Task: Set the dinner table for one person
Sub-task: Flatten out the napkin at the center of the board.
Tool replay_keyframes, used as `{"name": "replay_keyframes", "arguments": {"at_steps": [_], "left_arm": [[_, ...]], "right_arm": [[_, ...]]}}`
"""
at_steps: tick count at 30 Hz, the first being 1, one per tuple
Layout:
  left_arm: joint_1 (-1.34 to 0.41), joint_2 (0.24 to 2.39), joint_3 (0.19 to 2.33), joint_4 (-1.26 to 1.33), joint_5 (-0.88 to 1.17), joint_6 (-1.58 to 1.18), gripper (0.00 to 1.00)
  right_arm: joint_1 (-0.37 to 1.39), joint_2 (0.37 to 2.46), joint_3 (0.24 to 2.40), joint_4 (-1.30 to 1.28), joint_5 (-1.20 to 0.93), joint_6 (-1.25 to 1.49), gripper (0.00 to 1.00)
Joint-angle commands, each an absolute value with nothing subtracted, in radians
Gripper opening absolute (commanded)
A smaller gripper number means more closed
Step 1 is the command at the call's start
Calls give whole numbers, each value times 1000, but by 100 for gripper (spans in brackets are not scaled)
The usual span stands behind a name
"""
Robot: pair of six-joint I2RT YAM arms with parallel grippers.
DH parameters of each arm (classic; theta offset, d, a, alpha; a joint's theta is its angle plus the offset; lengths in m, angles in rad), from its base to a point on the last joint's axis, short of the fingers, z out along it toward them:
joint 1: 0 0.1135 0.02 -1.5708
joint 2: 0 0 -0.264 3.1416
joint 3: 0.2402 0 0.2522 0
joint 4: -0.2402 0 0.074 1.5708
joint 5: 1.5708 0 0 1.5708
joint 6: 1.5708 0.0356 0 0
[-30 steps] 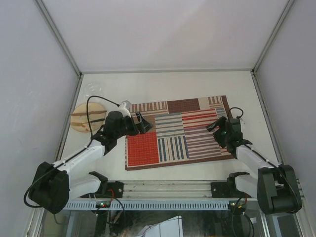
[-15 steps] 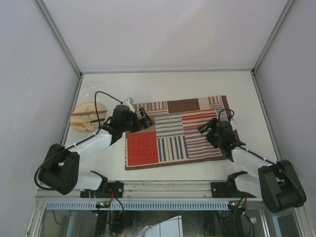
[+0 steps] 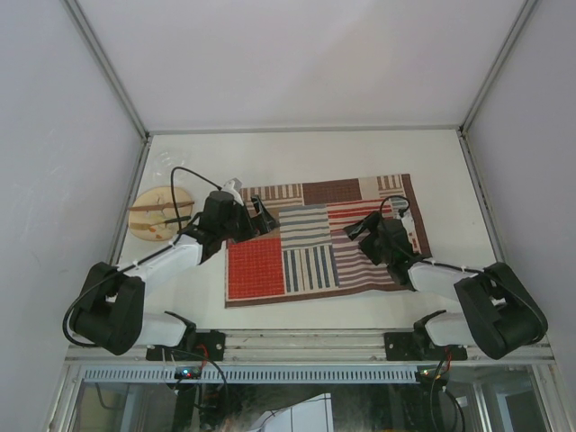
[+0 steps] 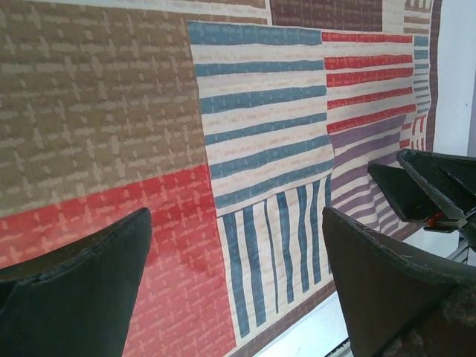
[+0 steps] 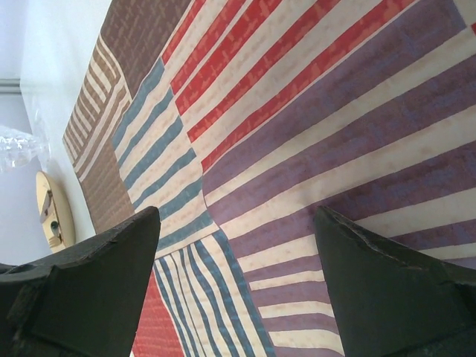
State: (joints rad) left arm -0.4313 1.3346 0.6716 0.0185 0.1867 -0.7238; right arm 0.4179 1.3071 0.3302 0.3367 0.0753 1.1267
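Observation:
The dinner table (image 3: 297,153) is a white tabletop with a striped patchwork placemat (image 3: 315,243) lying flat at its middle. My left gripper (image 3: 261,221) hovers open over the mat's far left part, with nothing between its fingers (image 4: 74,290). My right gripper (image 3: 360,230) is open over the purple and blue stripes on the mat's right half, also empty. The left wrist view shows the placemat (image 4: 253,134) below the left gripper (image 4: 234,282) and the right gripper (image 4: 431,190) at the right edge. The right wrist view shows the placemat (image 5: 297,134) under the right gripper (image 5: 234,275).
A wooden plate (image 3: 160,214) carrying cutlery sits at the table's left side, seen also as the plate (image 5: 53,208) in the right wrist view. A clear glass (image 3: 167,162) stands behind it. Aluminium rails edge the table, and white walls enclose it.
My right gripper has swung left from the mat's right edge to above its right half. The left gripper stayed almost in place. The mat's near edge looks a little shifted.

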Motion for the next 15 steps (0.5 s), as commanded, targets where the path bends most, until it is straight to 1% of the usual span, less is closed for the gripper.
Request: {"name": "replay_keyframes", "arguments": {"at_steps": [1,9,15], "left_arm": [[-417,1301,709,15,189,-721,100],[-388,1284,707,-6,194,-699,100],[-371,1274,695,-15,196,-687,100]], "right_arm": [[478,1385,330,283,37,1175,85],[541,1461,375,319,39,1207,84],[563,1439,401,267,76,1176,84]]}}
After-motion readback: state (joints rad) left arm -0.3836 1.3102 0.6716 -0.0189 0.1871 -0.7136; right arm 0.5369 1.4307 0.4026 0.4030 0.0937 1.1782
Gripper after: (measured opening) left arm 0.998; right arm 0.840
